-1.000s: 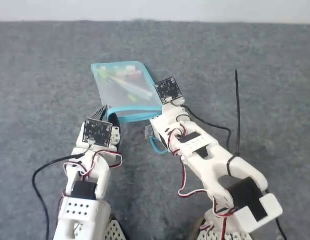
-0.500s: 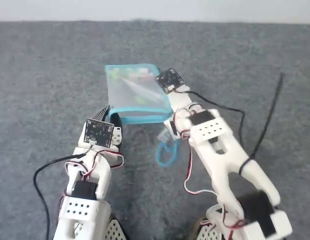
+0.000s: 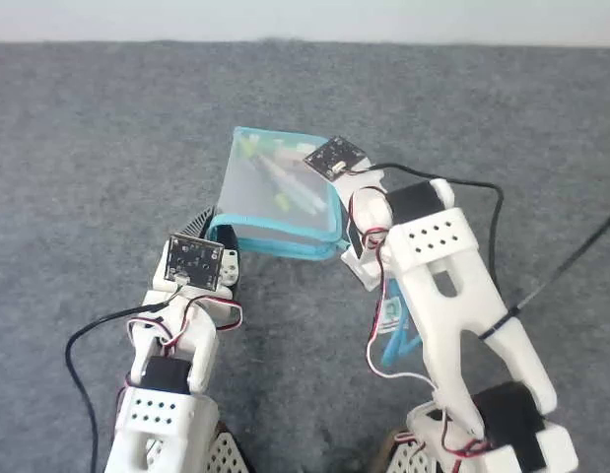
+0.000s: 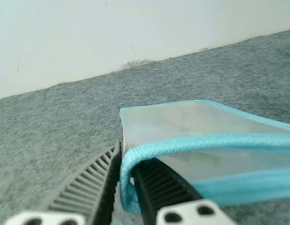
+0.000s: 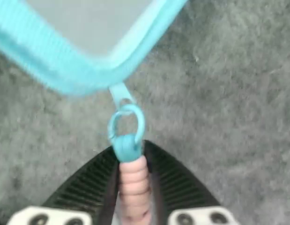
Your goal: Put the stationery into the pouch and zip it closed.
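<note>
A robotics test bench, of the lab or hobby-workshop kind, is suggested rather than a home or a shop. A grey felt-like mat (image 3: 88, 128) is laid over the table and is met at the far edge by a bare pale wall (image 3: 305, 20). The left arm (image 3: 171, 370) and the right arm (image 3: 452, 286) are built with white printed-looking shells, with uncovered red and white wires (image 3: 372, 340), a loose black cable (image 3: 98, 323) and a bare circuit board (image 3: 194, 260) mounted at the wrist.

Stationery (image 3: 277, 173) lies inside the pouch (image 3: 251, 202) on the table (image 3: 107, 128).
</note>
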